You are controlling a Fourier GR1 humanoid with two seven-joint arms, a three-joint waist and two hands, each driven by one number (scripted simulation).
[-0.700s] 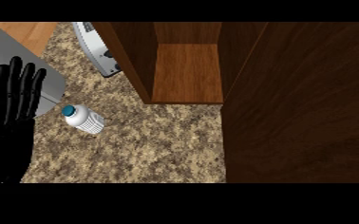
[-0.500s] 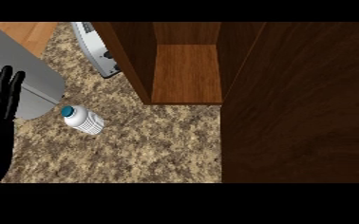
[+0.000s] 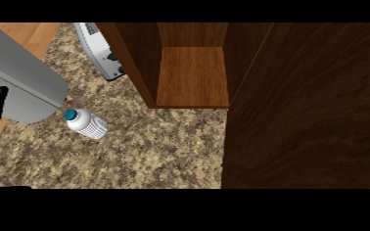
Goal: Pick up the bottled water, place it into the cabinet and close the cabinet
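My left hand (image 3: pixel 3 100) barely shows — fingers unreadable, nothing visibly held — with the white ribbed blue-capped water bottle (image 3: pixel 86 123) just right of it, ungrasped; next, I judge, reach and grasp it.

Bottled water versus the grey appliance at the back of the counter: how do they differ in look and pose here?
The bottled water is white, ribbed and rounded with a teal cap; the grey appliance is flat-sided, light grey with dark knobs. The bottle shows whole, in the open in front of the cabinet; the appliance is cut off by the picture's top and sits against the cabinet's left wall. Both rest on the granite counter.
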